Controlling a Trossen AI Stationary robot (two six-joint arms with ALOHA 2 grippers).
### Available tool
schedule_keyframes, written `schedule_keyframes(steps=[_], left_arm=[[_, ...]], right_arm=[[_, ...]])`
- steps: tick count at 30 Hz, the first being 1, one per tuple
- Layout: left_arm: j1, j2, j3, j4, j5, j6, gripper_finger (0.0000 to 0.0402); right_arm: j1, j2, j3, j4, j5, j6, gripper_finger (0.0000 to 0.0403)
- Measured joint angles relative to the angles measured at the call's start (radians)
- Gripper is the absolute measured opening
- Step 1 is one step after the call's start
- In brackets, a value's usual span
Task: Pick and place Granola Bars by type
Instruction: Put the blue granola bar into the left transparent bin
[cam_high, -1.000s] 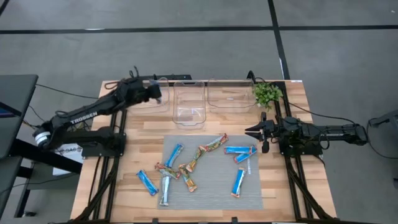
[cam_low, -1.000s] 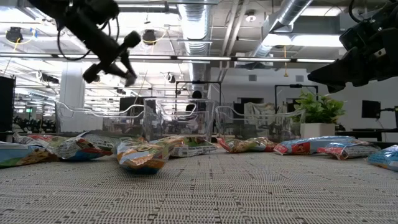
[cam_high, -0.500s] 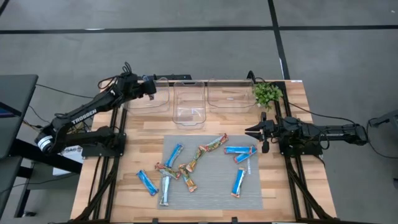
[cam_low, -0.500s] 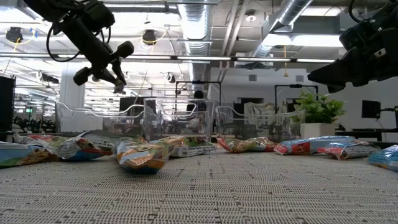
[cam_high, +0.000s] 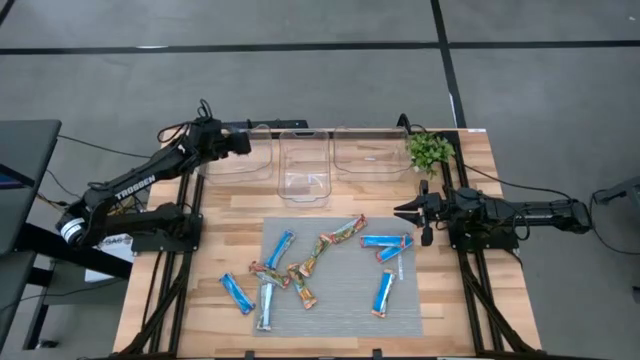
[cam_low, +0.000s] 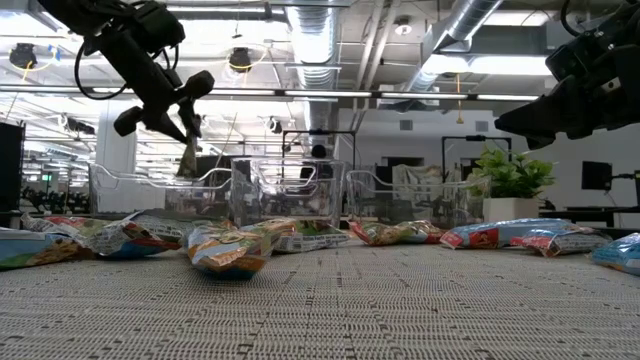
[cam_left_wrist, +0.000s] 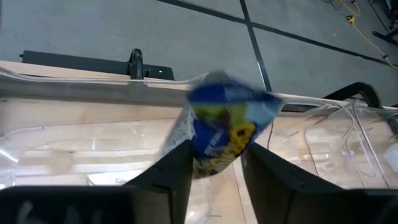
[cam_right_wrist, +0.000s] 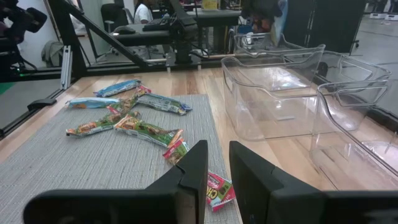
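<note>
My left gripper (cam_high: 238, 140) hangs open high over the left clear bin (cam_high: 232, 162) at the table's far edge. A blue, yellow and green granola bar (cam_left_wrist: 224, 124) shows blurred between and just beyond its fingers. In the low view this bar (cam_low: 188, 158) stands on end in the air below the gripper (cam_low: 172, 112), above the bin. Several other bars (cam_high: 320, 262), blue-and-white, blue with red ends and multicoloured, lie flat on the grey mat (cam_high: 345, 305). My right gripper (cam_high: 405, 211) waits above the mat's right edge, open by a narrow gap, holding nothing. My left gripper points down over the left bin with the bar's near end (cam_left_wrist: 214, 165) between its fingers. The bar is blurred and clear of the bin. Whether the fingers touch it, I cannot tell.
Three clear bins stand in a row along the far edge: the left one, the middle bin (cam_high: 303, 165) and the right bin (cam_high: 370, 155). A small potted plant (cam_high: 430, 152) stands at the far right corner. Bare wood shows around the mat.
My left gripper has moved a little toward the table's left and far edges, staying over the left bin. The bar, a small shape at the fingertips before, now shows longer and lower beneath them.
</note>
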Motion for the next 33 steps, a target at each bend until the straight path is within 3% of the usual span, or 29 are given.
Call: schedule_keyframes(steps=[7,22,33], left_arm=[[0.0,0.0,0.0,0.0,0.0,-0.002,0.0156],[-0.004,0.0,0.0,-0.017,0.045,0.001,0.0158],[-0.166,0.0,0.0,-0.02,0.151,0.006,0.0158]], right_arm=[[0.0,0.0,0.0,0.0,0.0,0.0,0.0059],[0.0,0.0,0.0,0.0,0.0,0.0,0.0059],[0.0,0.0,0.0,0.0,0.0,0.0,0.0059]])
